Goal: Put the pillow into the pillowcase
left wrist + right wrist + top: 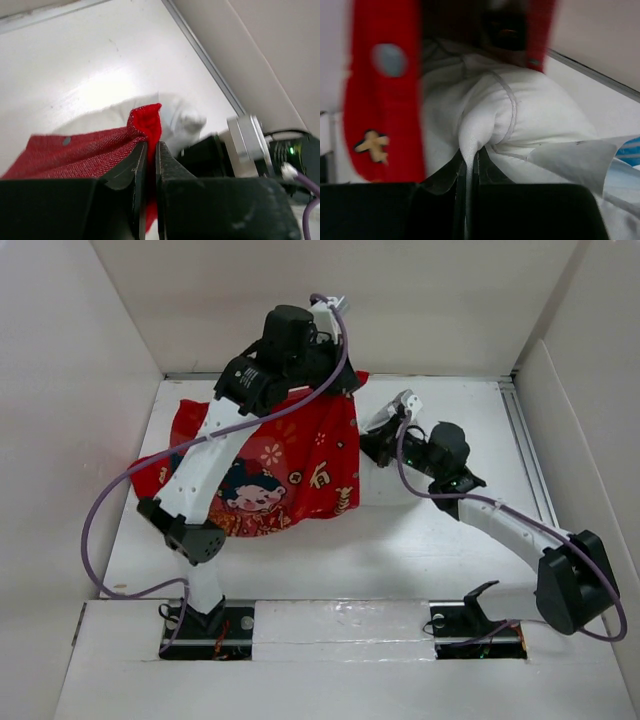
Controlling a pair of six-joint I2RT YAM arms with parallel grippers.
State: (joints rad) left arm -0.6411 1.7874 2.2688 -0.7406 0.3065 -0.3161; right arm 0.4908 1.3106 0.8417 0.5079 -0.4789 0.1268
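On the top view I see one bright red printed fabric pillowcase point(300, 465) held up over the white table point(450, 540), its cartoon figure toward 6 o'clock. The left gripper point(338, 380) sits at its 1 o'clock corner, and the right gripper point(378, 443) at its 3 o'clock edge.

On the left wrist view, my left fingers are pressed together on the woven red hem. One plump white nubbly pillow point(175, 116) lies behind it at 12 o'clock.

On the right wrist view, the fingers pinch a soft fold of the pillow, and red cloth hangs at 10 o'clock.
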